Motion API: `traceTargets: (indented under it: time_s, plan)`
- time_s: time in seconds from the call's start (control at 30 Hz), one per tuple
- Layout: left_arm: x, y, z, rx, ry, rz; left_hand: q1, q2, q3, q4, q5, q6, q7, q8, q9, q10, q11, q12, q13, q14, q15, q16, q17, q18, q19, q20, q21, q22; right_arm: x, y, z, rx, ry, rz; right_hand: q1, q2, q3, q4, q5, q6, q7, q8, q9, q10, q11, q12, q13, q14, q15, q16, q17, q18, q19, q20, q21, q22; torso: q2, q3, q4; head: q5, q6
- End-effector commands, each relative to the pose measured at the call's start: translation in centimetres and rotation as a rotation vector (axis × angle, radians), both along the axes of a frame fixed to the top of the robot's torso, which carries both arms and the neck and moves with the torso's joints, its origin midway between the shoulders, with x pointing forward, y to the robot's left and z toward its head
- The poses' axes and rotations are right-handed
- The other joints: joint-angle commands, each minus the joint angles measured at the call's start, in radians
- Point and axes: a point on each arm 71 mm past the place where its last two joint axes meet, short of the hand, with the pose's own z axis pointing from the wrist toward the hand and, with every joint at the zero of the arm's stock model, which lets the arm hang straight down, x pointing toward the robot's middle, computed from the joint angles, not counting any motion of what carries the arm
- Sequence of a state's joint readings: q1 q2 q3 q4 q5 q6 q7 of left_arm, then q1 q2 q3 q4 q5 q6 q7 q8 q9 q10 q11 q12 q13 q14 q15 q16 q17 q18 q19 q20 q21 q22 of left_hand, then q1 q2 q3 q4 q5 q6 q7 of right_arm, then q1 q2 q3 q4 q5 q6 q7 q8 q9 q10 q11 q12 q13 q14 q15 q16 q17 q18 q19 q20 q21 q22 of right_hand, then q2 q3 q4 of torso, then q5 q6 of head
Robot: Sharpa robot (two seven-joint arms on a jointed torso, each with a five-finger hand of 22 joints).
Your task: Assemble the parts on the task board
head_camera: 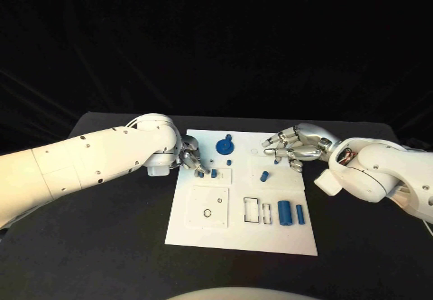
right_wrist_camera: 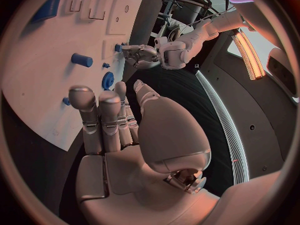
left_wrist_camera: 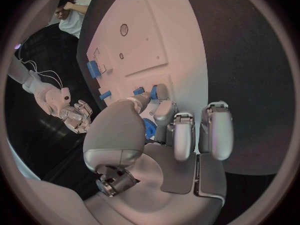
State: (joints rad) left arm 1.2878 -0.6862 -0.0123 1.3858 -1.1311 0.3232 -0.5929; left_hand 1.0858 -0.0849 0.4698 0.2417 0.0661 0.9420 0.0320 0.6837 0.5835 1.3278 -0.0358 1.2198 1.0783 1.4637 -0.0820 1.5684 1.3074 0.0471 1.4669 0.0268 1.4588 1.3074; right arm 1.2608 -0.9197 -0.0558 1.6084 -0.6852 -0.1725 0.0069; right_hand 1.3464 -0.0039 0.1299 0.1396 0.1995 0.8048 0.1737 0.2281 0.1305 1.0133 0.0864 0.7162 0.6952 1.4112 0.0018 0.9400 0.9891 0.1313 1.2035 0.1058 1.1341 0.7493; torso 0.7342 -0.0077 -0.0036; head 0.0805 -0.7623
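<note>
Board (head_camera: 206, 234) sits mid-bench, blue parts scattered on it. Left hand (head_camera: 191, 157) is down at the board's left edge, fingertips at two small blue pegs (head_camera: 206, 174); can't tell if it's gripping. Right hand (head_camera: 296, 148) hovers over the far right corner, fingers loosely apart, empty.

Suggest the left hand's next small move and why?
Probably open the fingers further to clear the small blue part at its fingertips. The left hand sits low over the task board's left edge with fingers beside that part, nothing visibly held. The right hand hovers at the far right edge, holding nothing.
</note>
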Motion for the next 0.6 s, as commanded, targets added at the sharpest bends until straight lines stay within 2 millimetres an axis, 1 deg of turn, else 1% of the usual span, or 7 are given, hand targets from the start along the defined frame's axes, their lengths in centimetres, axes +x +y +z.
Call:
traceTargets:
  time_s: [0.03, 0.13, 0.27, 0.33, 0.4, 0.47, 0.6]
  plan:
    - [-0.2, 0.0, -0.5, 0.02, 0.027, -0.012, -0.013, -0.002, -0.012, 0.005, -0.003, 0.007, -0.001, -0.007, -0.002, 0.009, 0.001, 0.006, 0.001, 0.107, -0.006, 0.002, 0.263, -0.017, 0.052, -0.004, 0.006, 0.168, -0.1, 0.2, -0.1, -0.004, 0.005, 0.019, -0.004, 0.004, 0.0, 0.004, 0.006, -0.004, 0.0, 0.007, 0.002, -0.006, -0.003, 0.007, -0.002, -0.005, 0.001, -0.005, 0.0, 0.019, -0.005, -0.001, -0.006, -0.001, 0.0, -0.0005, 0.0, 0.0, 0.001]
    - [-0.1, 0.1, -0.6, 0.019, 0.024, -0.007, -0.039, -0.014, -0.057, 0.031, -0.004, 0.013, 0.0, -0.009, -0.007, 0.009, 0.002, 0.005, 0.001, 0.107, -0.005, 0.002, 0.263, -0.017, 0.051, -0.004, 0.004, 0.167, -0.1, 0.2, -0.1, -0.005, 0.005, 0.019, -0.004, 0.005, 0.0, 0.005, 0.006, -0.005, 0.0, 0.007, 0.002, -0.006, -0.002, 0.007, -0.002, -0.005, 0.001, -0.007, -0.001, 0.019, -0.006, -0.001, -0.006, -0.003, 0.0, 0.0, 0.0, 0.0, 0.001]
    - [-0.1, 0.2, -0.5, 0.011, 0.015, -0.001, -0.064, -0.024, -0.123, 0.047, -0.005, 0.018, 0.0, -0.015, -0.013, 0.009, 0.002, 0.003, 0.002, 0.107, -0.005, 0.002, 0.263, -0.016, 0.05, -0.004, 0.002, 0.166, -0.1, 0.2, -0.1, -0.004, 0.005, 0.019, -0.004, 0.005, 0.0, 0.005, 0.006, -0.005, 0.0, 0.007, 0.002, -0.006, -0.002, 0.007, -0.002, -0.005, 0.001, -0.007, -0.001, 0.019, -0.006, -0.001, -0.006, -0.003, 0.0, -0.0001, -0.0007, 0.0, 0.001]
    - [-0.1, 0.3, -0.4, 0.0, 0.003, 0.005, -0.089, -0.02, -0.174, 0.048, -0.007, 0.021, -0.002, -0.019, -0.017, 0.01, 0.001, 0.002, 0.002, 0.107, -0.006, 0.002, 0.263, -0.016, 0.05, -0.004, 0.0, 0.166, -0.1, 0.2, -0.1, -0.004, 0.005, 0.019, -0.004, 0.005, 0.0, 0.005, 0.006, -0.005, 0.0, 0.007, 0.002, -0.006, -0.002, 0.007, -0.002, -0.005, 0.001, -0.007, -0.001, 0.019, -0.006, -0.001, -0.007, -0.003, 0.0, -0.0004, -0.0008, -0.001, 0.001]
    - [-0.1, 0.7, -0.1, -0.028, -0.02, 0.018, -0.122, -0.022, -0.232, 0.053, -0.017, 0.021, -0.002, -0.023, -0.021, 0.006, 0.0, -0.004, -0.003, 0.107, -0.008, 0.002, 0.263, -0.014, 0.047, -0.005, -0.007, 0.16, -0.1, 0.2, -0.1, -0.004, 0.005, 0.02, -0.004, 0.005, -0.001, 0.005, 0.006, -0.005, 0.0, 0.008, 0.002, -0.007, -0.002, 0.008, -0.002, -0.006, 0.001, -0.009, -0.003, 0.02, -0.007, -0.001, -0.008, -0.005, 0.001, -0.001, -0.0027, -0.004, 0.001]
    - [0.0, 1.0, 0.2, -0.054, -0.035, 0.035, -0.131, -0.019, -0.257, 0.051, -0.019, 0.02, -0.002, -0.025, -0.022, 0.003, 0.0, -0.009, -0.008, 0.107, -0.007, 0.002, 0.263, -0.013, 0.045, -0.007, -0.012, 0.157, -0.1, 0.1, -0.1, -0.005, 0.006, 0.019, -0.004, 0.005, -0.001, 0.005, 0.006, -0.005, 0.0, 0.008, 0.002, -0.007, -0.002, 0.008, -0.002, -0.006, 0.001, -0.009, -0.003, 0.02, -0.007, -0.001, -0.008, -0.005, 0.001, -0.0011, -0.0035, -0.004, 0.002]
    - [0.1, 1.4, 0.8, -0.101, -0.069, 0.063, -0.14, -0.009, -0.292, 0.051, -0.019, 0.013, 0.0, -0.03, -0.024, -0.013, 0.001, -0.029, -0.031, 0.107, -0.009, 0.002, 0.263, -0.01, 0.04, -0.008, -0.022, 0.149, -0.1, 0.1, -0.1, -0.005, 0.006, 0.017, -0.004, 0.005, -0.001, 0.005, 0.006, -0.005, 0.0, 0.008, 0.002, -0.007, -0.002, 0.008, -0.002, -0.006, 0.001, -0.009, -0.003, 0.02, -0.007, -0.001, -0.008, -0.005, 0.0, -0.0004, -0.0019, -0.005, 0.003]
